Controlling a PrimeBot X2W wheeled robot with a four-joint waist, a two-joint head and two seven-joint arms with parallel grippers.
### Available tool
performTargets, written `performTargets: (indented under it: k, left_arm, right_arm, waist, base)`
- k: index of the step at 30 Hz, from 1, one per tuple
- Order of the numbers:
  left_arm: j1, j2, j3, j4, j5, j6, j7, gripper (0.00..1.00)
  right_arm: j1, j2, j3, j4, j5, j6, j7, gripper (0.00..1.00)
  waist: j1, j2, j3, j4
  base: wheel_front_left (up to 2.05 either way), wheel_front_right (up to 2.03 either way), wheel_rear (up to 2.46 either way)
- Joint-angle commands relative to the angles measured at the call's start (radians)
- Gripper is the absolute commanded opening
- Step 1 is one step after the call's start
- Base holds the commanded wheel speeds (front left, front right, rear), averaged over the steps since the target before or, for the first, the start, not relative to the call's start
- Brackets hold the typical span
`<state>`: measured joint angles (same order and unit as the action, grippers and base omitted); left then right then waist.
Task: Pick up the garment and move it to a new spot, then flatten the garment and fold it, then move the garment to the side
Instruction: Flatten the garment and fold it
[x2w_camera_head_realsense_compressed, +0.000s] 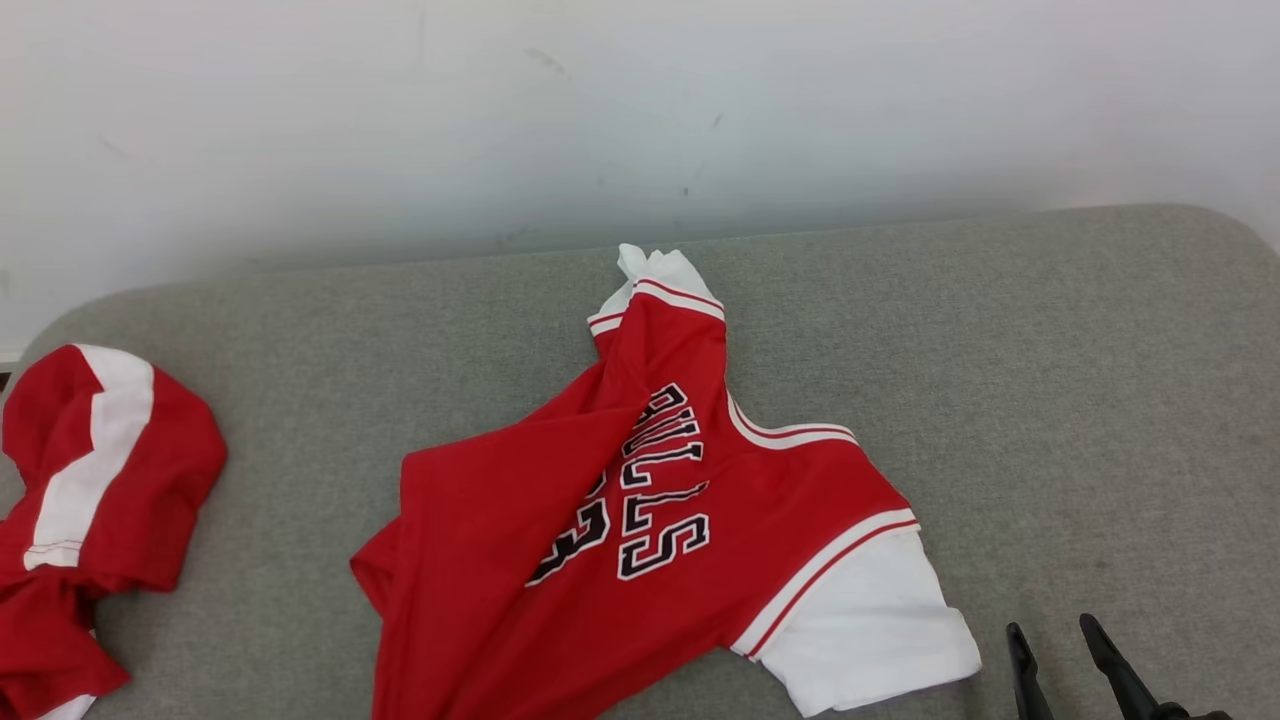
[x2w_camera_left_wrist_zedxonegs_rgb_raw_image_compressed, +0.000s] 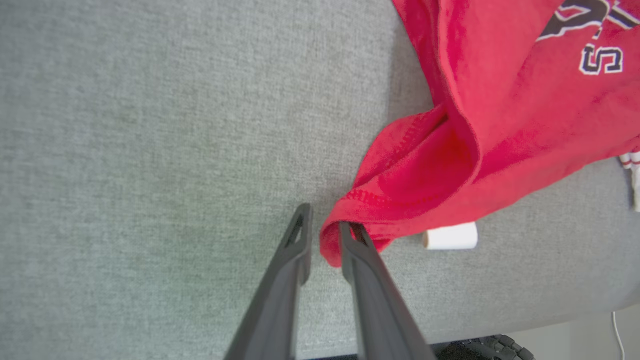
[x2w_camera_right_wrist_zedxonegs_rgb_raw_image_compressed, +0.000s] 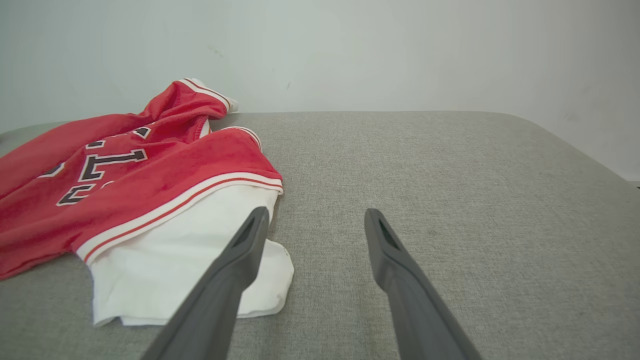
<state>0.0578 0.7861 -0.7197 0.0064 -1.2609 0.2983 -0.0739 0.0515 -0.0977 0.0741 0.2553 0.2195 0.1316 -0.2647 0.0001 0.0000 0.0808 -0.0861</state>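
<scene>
Two garments lie on the grey fabric-covered counter (x2w_camera_head_realsense_compressed: 1080, 380); the task's one, a red short-sleeved jersey with white sleeves and black-and-white lettering (x2w_camera_head_realsense_compressed: 560, 540), sits crumpled around the middle of the head view, one white sleeve (x2w_camera_head_realsense_compressed: 870, 620) spread flat toward the robot's right and the other bunched up toward the pale wall (x2w_camera_head_realsense_compressed: 640, 120); the second, a rumpled red-and-white garment (x2w_camera_head_realsense_compressed: 110, 470), lies well apart at the counter's left end.

The left gripper (x2w_camera_left_wrist_zedxonegs_rgb_raw_image_compressed: 325, 222) points at the jersey's red stitched hem (x2w_camera_left_wrist_zedxonegs_rgb_raw_image_compressed: 380, 200); its jaws stand a little apart with a corner of that hem between them, the cloth against one finger and a sliver of grey counter showing beside the other, so the cloth is not pinched; a small white cylinder (x2w_camera_left_wrist_zedxonegs_rgb_raw_image_compressed: 450, 236) pokes out from under the hem just beside it.

The right gripper (x2w_camera_head_realsense_compressed: 1050, 625) hovers at the lower right of the head view, near the flat white sleeve; its jaws are spread wide, with nothing between them; in the right wrist view one finger crosses in front of the sleeve's edge.
</scene>
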Motion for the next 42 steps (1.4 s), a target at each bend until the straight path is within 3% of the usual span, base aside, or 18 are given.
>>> performTargets:
  k: [1, 7, 14, 19, 23, 34, 42]
  left_arm:
    - [-0.015, -0.003, 0.002, 0.010, 0.017, 0.002, -0.009, 1.00]
    - [-0.013, -0.015, 0.030, 0.008, 0.026, 0.024, -0.062, 1.00]
    - [0.005, -0.028, 0.071, -0.069, 0.088, 0.099, -0.156, 1.00]
    - [-0.007, -0.077, 0.116, -0.116, 0.183, 0.145, -0.186, 1.00]
    - [-0.023, -0.131, 0.140, -0.129, 0.261, 0.146, -0.191, 1.00]
    - [0.026, -0.405, 0.317, -0.049, 0.657, 0.060, -0.190, 1.00]
    - [0.078, -0.550, 0.452, 0.051, 0.930, -0.081, -0.190, 1.00]
  right_arm:
    - [-0.003, -0.001, 0.001, 0.000, -0.006, -0.002, 0.001, 1.00]
    - [-0.004, 0.003, -0.001, 0.000, -0.008, -0.002, 0.001, 1.00]
    - [0.007, -0.003, -0.028, -0.014, -0.011, -0.002, 0.001, 1.00]
    - [0.018, -0.017, -0.056, -0.041, -0.023, -0.002, 0.001, 1.00]
    - [0.022, -0.026, -0.078, -0.062, -0.030, -0.002, 0.001, 1.00]
    - [0.023, -0.043, -0.113, -0.100, -0.057, -0.002, 0.001, 1.00]
    - [0.037, -0.024, -0.070, -0.058, -0.073, -0.002, 0.001, 1.00]
  waist:
    - [-0.0001, 0.0000, 0.000, 0.001]
    - [-0.0001, 0.0000, -0.002, 0.001]
    - [-0.0001, 0.0000, -0.016, 0.006]
    - [-0.0001, 0.0000, -0.033, 0.023]
    - [-0.0001, 0.0000, -0.044, 0.038]
    - [-0.0001, 0.0000, -0.098, 0.059]
    - [-0.0001, 0.0000, -0.125, 0.053]
  base:
    - [0.00, 0.00, 0.00]
    - [0.00, 0.00, 0.00]
    - [0.00, 0.00, 0.00]
    - [0.00, 0.00, 0.00]
    - [0.00, 0.00, 0.00]
    - [0.00, 0.00, 0.00]
    - [0.00, 0.00, 0.00]
